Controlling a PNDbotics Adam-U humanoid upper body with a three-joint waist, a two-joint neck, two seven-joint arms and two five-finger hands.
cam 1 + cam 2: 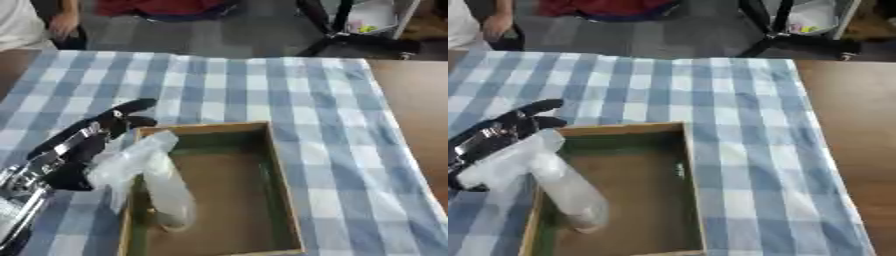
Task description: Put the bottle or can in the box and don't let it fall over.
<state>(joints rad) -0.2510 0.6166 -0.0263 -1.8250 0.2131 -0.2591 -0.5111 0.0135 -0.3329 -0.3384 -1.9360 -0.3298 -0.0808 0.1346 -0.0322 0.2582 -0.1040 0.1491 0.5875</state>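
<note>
One clear, pale plastic bottle stands tilted inside one wooden box, lower centre; the left hand is open beside its spray top.

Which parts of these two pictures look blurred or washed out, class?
Left eye view: the bottle is a pale smear inside the box, its outline lost; the left hand is soft-edged. Right eye view: the same smeared bottle, and a blurred white bin at the far top right; the checked cloth is soft in both.

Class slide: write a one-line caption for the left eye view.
Left hand open beside a clear bottle tilted inside the wooden box on a checked cloth.
</note>
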